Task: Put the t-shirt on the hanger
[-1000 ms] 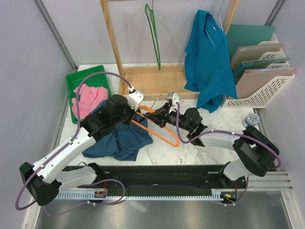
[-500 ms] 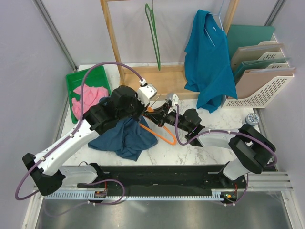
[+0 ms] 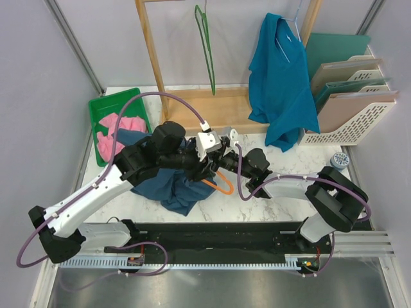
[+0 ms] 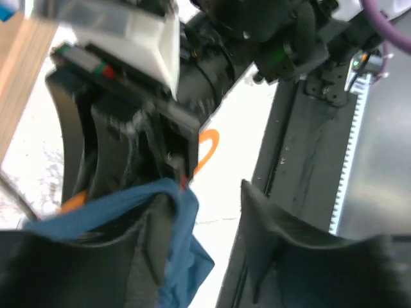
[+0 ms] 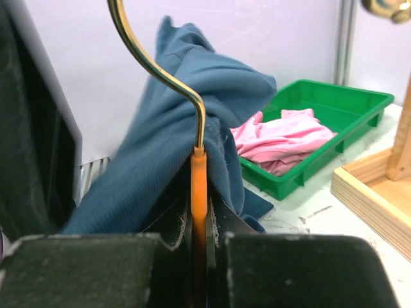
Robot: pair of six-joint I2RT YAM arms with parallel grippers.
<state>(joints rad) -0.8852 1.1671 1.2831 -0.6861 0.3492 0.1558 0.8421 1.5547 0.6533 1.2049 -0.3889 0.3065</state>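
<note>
While we keep our right gripper (image 5: 199, 239) clamped on the orange hanger (image 5: 199, 183), our left gripper (image 4: 204, 200) beside the hanger holds its jaws apart, the navy t-shirt (image 5: 160, 151) bunches against the hanger, and beyond the hanger sits a green tray (image 5: 337, 102) holding a pink garment (image 5: 282, 138).

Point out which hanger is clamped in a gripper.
The orange hanger, pinched at its neck by the right gripper. The green hanger hangs untouched on the wooden rack.
</note>
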